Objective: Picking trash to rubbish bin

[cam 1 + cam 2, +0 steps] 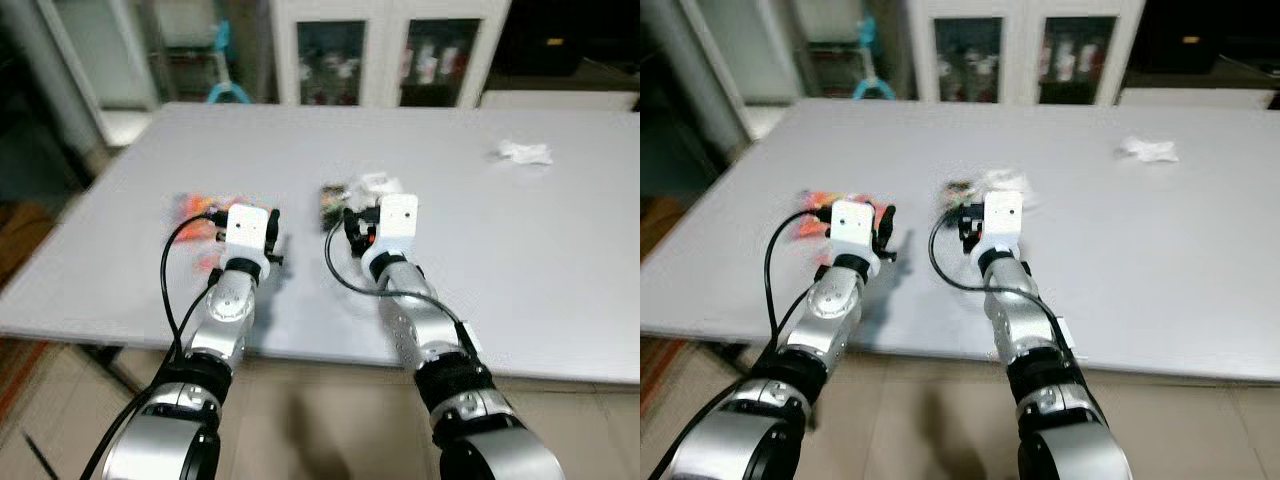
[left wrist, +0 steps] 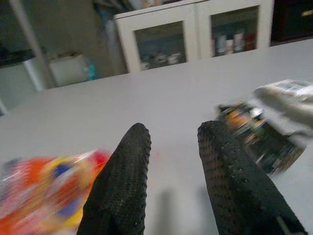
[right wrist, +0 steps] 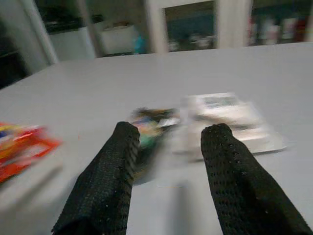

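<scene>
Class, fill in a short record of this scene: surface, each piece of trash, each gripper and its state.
Surface: grey table
Trash 1: orange-red plastic wrapper, beside the left gripper
Trash 2: dark printed wrapper, ahead of the right gripper
Trash 3: silver-white flat packet, touching the dark one
Trash 4: crumpled white paper, far right
Left gripper: open, empty
Right gripper: open, empty

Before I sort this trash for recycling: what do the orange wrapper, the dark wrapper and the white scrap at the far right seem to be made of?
Orange wrapper: likely thin plastic film, glossy, with bright print, though blurred.
Dark wrapper: probably printed plastic or foil film, lying flat; a silvery-white packet lies against it.
White scrap: looks like crumpled tissue or paper, matte and creased.
Both the left gripper and right gripper are open above the grey table.
</scene>
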Controlling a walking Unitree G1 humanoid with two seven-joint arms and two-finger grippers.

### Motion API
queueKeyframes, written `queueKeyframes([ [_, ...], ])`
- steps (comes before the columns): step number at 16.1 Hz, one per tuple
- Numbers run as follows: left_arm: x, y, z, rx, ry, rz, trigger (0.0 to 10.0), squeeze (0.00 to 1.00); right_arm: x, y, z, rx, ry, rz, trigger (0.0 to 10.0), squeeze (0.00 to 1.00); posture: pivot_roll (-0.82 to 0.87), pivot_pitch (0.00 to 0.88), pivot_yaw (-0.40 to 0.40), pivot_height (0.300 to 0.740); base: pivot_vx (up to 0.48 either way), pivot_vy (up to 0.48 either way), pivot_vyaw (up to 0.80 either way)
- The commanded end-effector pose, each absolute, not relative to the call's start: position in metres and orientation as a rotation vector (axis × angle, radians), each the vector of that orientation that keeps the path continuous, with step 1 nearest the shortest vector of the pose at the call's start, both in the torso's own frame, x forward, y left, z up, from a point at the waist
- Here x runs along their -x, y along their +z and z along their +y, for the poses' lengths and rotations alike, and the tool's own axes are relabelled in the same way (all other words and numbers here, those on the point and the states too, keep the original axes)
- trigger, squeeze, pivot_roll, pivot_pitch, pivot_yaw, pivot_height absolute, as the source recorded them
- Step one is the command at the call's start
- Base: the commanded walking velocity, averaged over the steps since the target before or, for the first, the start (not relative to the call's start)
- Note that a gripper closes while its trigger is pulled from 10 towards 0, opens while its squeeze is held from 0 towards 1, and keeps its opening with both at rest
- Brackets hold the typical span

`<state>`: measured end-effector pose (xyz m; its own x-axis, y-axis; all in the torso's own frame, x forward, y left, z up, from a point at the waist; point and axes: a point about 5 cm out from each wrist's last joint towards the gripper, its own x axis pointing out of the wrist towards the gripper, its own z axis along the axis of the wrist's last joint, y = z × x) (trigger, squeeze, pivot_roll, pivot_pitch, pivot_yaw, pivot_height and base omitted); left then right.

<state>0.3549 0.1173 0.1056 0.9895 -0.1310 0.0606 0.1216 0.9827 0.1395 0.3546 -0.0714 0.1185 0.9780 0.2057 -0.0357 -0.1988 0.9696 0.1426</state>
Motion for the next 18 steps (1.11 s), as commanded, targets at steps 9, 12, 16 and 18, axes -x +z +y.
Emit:
queueKeyframes([
  [9, -0.356, 0.113, 0.107, -0.131, -0.185, -0.107, 10.0, 0.00, -0.357, 0.125, -0.072, -0.156, 0.202, 0.036, 10.0, 0.00, 0.06, 0.000, 0.051, 0.740, 0.356, 0.000, -0.27],
  [12, -0.355, 0.112, 0.105, -0.134, -0.204, -0.108, 10.0, 0.00, -0.357, 0.125, -0.072, -0.156, 0.202, 0.035, 10.0, 0.00, 0.06, 0.000, 0.052, 0.740, 0.000, 0.000, 0.00],
  [16, -0.355, 0.112, 0.103, -0.123, -0.217, -0.103, 10.0, 0.00, -0.357, 0.124, -0.072, -0.155, 0.199, 0.037, 10.0, 0.00, 0.05, 0.000, 0.053, 0.740, 0.000, 0.000, 0.00],
  [18, -0.359, 0.117, 0.104, -0.055, -0.204, -0.085, 10.0, 0.00, -0.357, 0.124, -0.071, -0.153, 0.199, 0.040, 10.0, 0.00, 0.05, 0.000, 0.054, 0.740, 0.000, 0.000, 0.00],
])
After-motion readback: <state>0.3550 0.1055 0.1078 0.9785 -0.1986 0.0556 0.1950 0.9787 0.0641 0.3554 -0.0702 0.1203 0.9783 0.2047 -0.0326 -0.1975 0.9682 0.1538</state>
